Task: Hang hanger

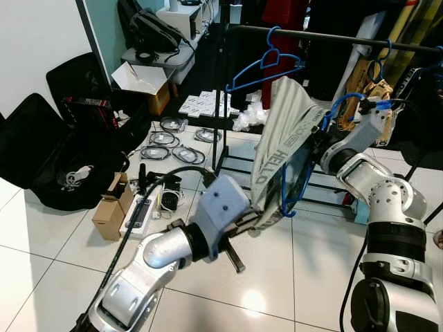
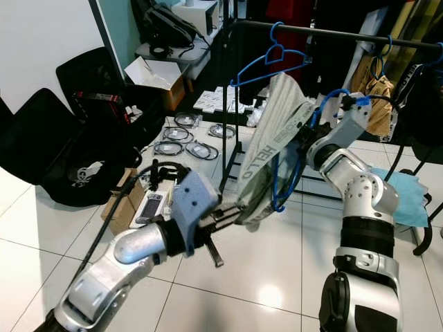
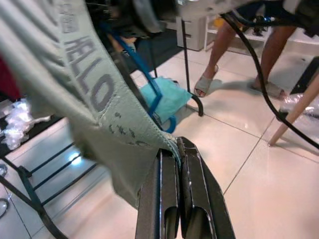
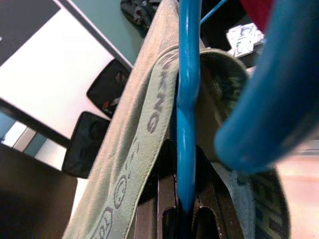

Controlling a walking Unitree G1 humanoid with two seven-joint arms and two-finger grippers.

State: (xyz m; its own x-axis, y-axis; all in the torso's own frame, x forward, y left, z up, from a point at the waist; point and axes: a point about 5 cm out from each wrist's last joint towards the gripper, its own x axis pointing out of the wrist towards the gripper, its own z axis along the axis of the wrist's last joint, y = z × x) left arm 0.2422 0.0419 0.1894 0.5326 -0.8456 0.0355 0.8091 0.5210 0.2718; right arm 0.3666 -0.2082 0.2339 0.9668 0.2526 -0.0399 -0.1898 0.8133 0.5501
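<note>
Right gripper (image 4: 180, 219) was clamped on a blue hanger (image 1: 296, 187), the bar sitting between its closed fingers (image 4: 209, 221). The hanger was off the rail (image 1: 332, 36), held near it and below, with a grey-green garment (image 1: 277, 149) printed "HELLO" draped over it.

Left gripper (image 3: 178, 209) was pinched tight on the garment's lower corner, fingers (image 3: 162, 199) together with cloth between them, pulling the fabric down and toward the robot.

An empty blue hanger (image 1: 266, 66) hung on the rail, left of the held one. More clothes (image 1: 370, 83) hung further right on the rail.

Containers: an open white cardboard box (image 1: 142, 81) on the floor by the wall, contents not readable. A small brown box (image 1: 111, 211) stood open beside a black open bag (image 1: 52, 155); something white lay in the bag. Coiled cables (image 1: 169, 142) lay on the tiles near the rack base.

A person's legs in sandals (image 3: 207, 84) stood beyond the rack in the left wrist view.
</note>
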